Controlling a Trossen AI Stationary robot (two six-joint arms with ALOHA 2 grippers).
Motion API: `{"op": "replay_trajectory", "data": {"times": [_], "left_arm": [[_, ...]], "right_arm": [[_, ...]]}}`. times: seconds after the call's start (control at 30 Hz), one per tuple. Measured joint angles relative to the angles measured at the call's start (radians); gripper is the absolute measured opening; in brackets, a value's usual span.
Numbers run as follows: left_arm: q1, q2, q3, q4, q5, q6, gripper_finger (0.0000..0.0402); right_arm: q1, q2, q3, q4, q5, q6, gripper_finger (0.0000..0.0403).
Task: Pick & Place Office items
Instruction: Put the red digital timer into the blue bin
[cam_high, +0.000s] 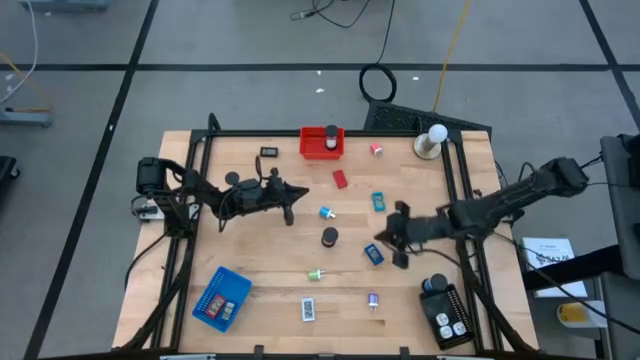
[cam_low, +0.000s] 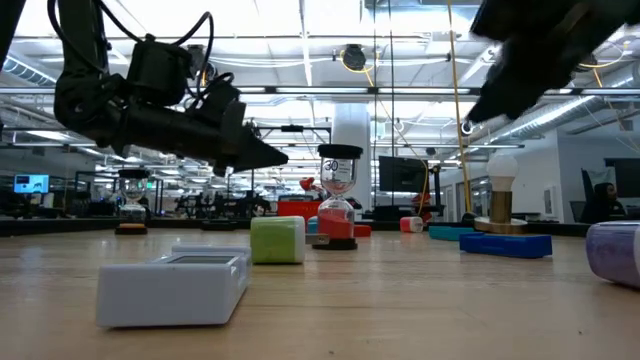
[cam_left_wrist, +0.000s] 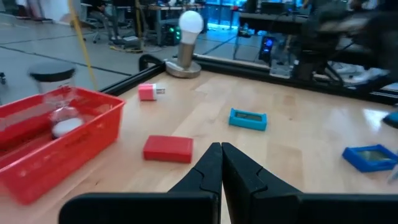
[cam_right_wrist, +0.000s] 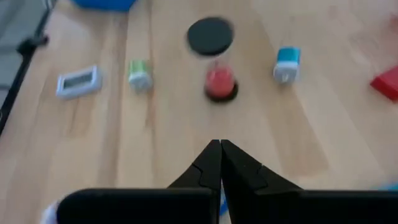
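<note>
The office items lie scattered on the wooden table (cam_high: 250, 250): a red block (cam_high: 340, 179), a teal block (cam_high: 378, 201), a blue piece (cam_high: 373, 253), a black-capped hourglass (cam_high: 329, 237), a blue-and-white bit (cam_high: 326, 212), a green bit (cam_high: 316, 274), a purple bit (cam_high: 373, 299) and a white-labelled rectangle (cam_high: 308, 309). My left gripper (cam_high: 297, 196) is shut and empty above the table's middle left, pointing at the red block (cam_left_wrist: 168, 149). My right gripper (cam_high: 383, 237) is shut and empty, raised just beside the blue piece and pointing at the hourglass (cam_right_wrist: 214, 62).
A red tray (cam_high: 322, 142) stands at the far edge, a blue tray (cam_high: 221, 298) near left, a black tray (cam_high: 445, 310) near right. A white ball on a round stand (cam_high: 431, 140) is at far right. A black rectangle (cam_high: 269, 152) and a pink bit (cam_high: 376, 149) lie near the far edge.
</note>
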Motion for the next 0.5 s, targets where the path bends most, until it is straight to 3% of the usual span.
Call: {"op": "replay_trajectory", "data": {"times": [0.17,0.33,0.5], "left_arm": [[-0.002,0.000,0.042,-0.045,0.054,-0.010,0.0006],[-0.018,0.000,0.098,-0.156,0.057,-0.028,0.0006],[-0.034,0.000,0.150,-0.264,0.060,-0.073,0.0006]], "right_arm": [[-0.213,0.014,-0.156,0.323,-0.085,-0.152,0.0000],[-0.411,0.012,-0.185,0.486,-0.088,-0.271,0.0000],[-0.609,0.013,-0.186,0.582,-0.216,-0.292,0.0000]]}}
